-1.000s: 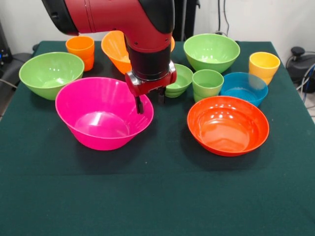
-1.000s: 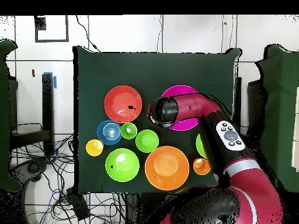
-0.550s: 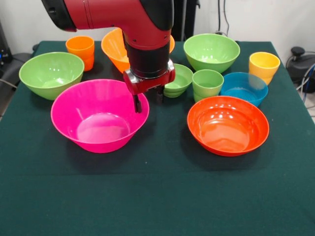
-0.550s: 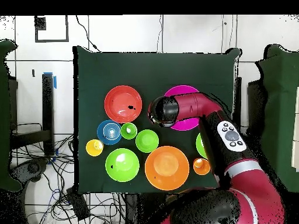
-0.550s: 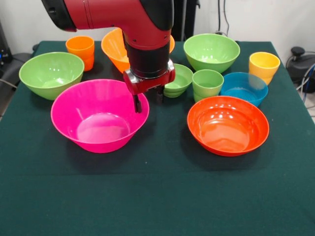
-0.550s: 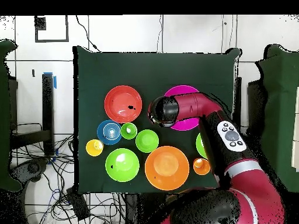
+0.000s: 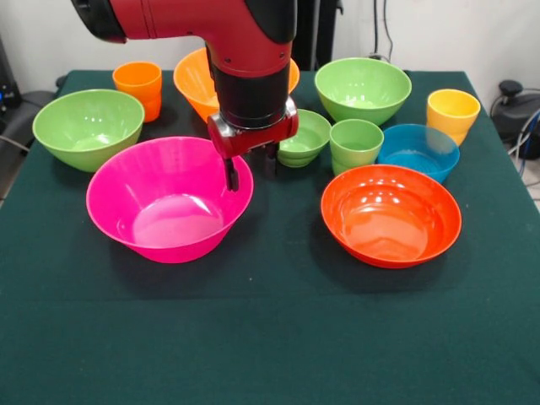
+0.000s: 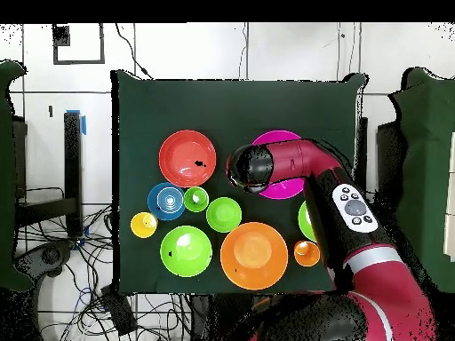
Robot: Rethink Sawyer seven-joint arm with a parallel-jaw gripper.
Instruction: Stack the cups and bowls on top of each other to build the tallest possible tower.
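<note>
My gripper [image 7: 250, 169] is open at the far right rim of the large pink bowl [image 7: 169, 211], one finger inside and one outside. In the overhead view the arm covers most of the pink bowl [image 8: 289, 188]. The red-orange bowl [image 7: 391, 213] sits to its right. Behind are the small green bowl [image 7: 305, 135], green cup [image 7: 355, 143], blue bowl [image 7: 418, 150], yellow cup [image 7: 452, 112], orange bowl [image 7: 196, 84], orange cup [image 7: 138, 84] and two light green bowls [image 7: 88, 126] [image 7: 363, 89]. No tower shows.
The dark green table [image 7: 270, 337] has bare cloth along its front half. Cables and dark equipment [image 7: 515, 105] lie off the table's right side. The arm's body [image 8: 347, 213] hangs over the table's right part in the overhead view.
The gripper has shifted slightly left, and the pink bowl now sits a little further left. The other pieces have not moved.
</note>
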